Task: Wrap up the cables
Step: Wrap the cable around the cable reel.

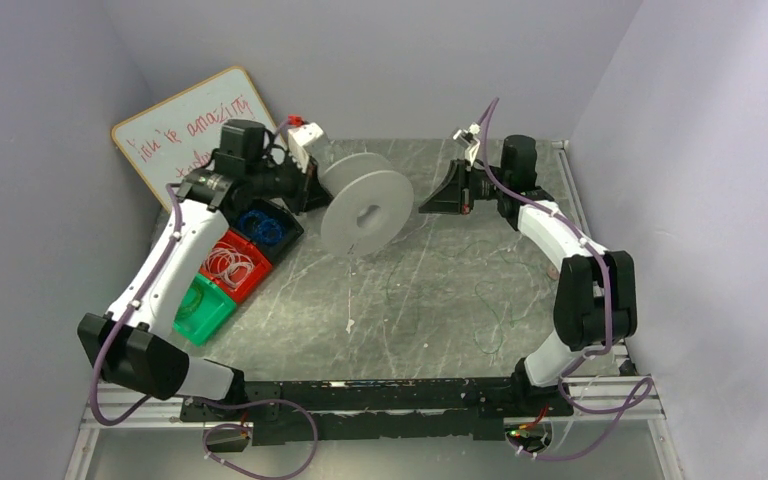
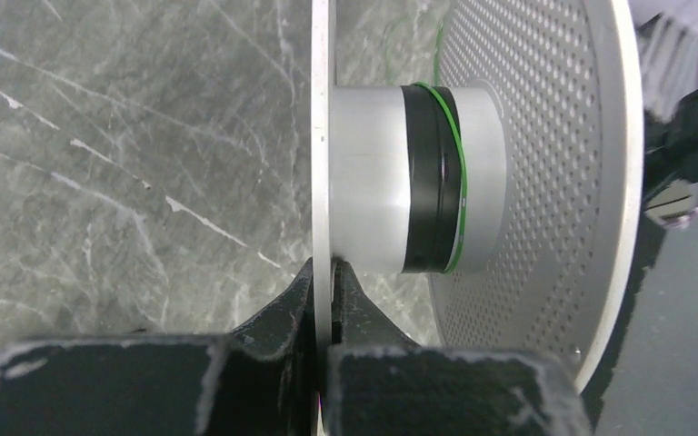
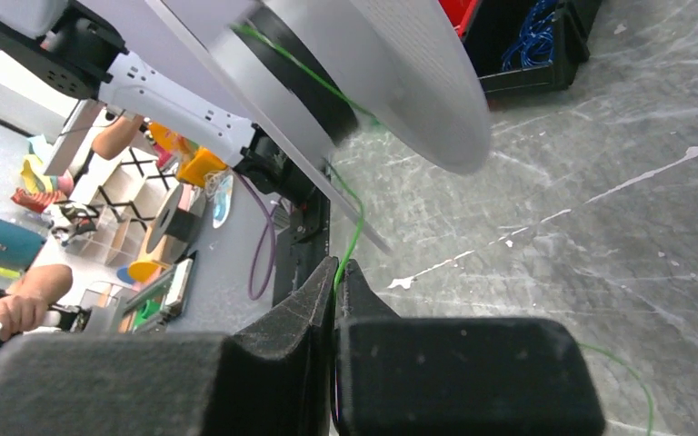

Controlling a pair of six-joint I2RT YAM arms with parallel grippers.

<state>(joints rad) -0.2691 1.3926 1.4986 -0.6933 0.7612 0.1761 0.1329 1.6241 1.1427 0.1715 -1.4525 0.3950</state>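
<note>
1. Spool [image 1: 365, 205]: grey, two-flanged, upper centre of the top view.
2. Left gripper [image 2: 327, 272]: jaws are clamped on the rim of one spool flange, bottom centre of the left wrist view.
3. Cables [image 2: 459, 182]: thin green wire is wound over a black band on the spool hub; loose strands are spread on the table [image 1: 430, 330], centre right of the top view.
4. Right gripper [image 3: 338, 268]: jaws are pressed together on a green strand, lower centre of the right wrist view.
5. Green bin [image 1: 200, 310], red bin [image 1: 235, 262] and dark bin [image 1: 265, 225] are lined up at the left of the top view.
</note>
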